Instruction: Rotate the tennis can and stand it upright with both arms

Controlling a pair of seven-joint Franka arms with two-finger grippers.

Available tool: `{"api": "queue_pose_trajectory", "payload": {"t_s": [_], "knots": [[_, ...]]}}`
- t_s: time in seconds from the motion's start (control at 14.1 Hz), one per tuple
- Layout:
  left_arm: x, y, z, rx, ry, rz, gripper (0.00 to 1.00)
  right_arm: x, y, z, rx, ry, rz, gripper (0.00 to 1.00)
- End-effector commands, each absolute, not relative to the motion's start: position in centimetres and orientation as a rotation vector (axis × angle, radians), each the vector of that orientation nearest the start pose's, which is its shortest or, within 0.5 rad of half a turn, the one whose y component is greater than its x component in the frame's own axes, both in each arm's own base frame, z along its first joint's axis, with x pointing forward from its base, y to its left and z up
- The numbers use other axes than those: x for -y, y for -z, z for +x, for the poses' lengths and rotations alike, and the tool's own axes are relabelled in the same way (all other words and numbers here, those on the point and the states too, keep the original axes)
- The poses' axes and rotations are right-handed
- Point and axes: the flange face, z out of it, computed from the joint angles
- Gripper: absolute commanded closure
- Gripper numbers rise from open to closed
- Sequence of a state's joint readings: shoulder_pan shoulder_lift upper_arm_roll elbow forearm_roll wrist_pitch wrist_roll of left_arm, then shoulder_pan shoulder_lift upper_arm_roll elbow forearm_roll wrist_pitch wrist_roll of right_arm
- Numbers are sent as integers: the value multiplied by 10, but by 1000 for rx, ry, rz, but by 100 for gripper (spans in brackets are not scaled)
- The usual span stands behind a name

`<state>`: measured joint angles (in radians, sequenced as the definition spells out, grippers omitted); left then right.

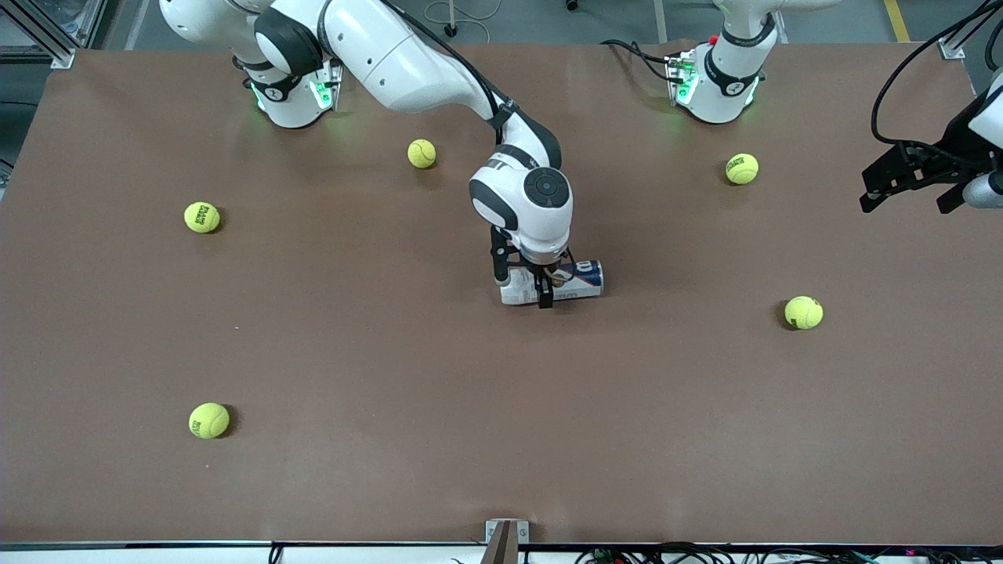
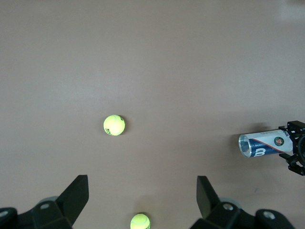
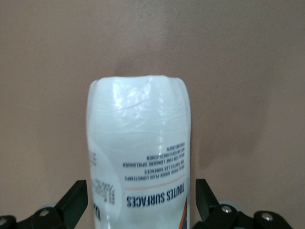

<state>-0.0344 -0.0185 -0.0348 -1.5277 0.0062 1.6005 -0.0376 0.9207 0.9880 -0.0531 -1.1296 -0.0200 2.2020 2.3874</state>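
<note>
The tennis can [image 1: 553, 283] lies on its side near the middle of the brown table [image 1: 392, 470], its white end toward the right arm's end of the table. The right gripper [image 1: 531, 280] is low over it — fingers [image 3: 74, 200] spread apart on either side of the can, clear of its walls. The left gripper [image 1: 909, 184] waits, raised over the left arm's end of the table, jaws wide and empty. Five yellow-green tennis balls — one [image 1: 804, 312] near the left arm's end — lie scattered well apart from the can.
</note>
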Motion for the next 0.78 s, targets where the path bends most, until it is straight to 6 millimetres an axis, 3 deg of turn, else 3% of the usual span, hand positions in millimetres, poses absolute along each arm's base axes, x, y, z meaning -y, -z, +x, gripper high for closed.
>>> {"api": "queue_pose_trajectory", "payload": {"t_s": [0.0, 0.14, 0.21, 0.43, 0.57, 0.71], "knots": [[40, -661, 546, -49, 136, -3121, 0, -605, -225, 491, -2053, 100, -2269, 0], [43, -660, 545, -57, 131, -3121, 0, -605, -228, 488, -2066, 93, -2286, 0], [42, -659, 546, -57, 129, -3121, 0, -608, -246, 488, -2065, 84, -2278, 0], [40, -652, 551, -87, 110, -3111, 0, -616, -273, 480, -2054, 48, -2288, 0], [40, -649, 550, -101, 86, -3110, 0, -614, -287, 482, -2056, 46, -2280, 0], [39, -634, 558, -102, 36, -3112, 0, -608, -304, 487, -2052, 46, -2292, 0]]}}
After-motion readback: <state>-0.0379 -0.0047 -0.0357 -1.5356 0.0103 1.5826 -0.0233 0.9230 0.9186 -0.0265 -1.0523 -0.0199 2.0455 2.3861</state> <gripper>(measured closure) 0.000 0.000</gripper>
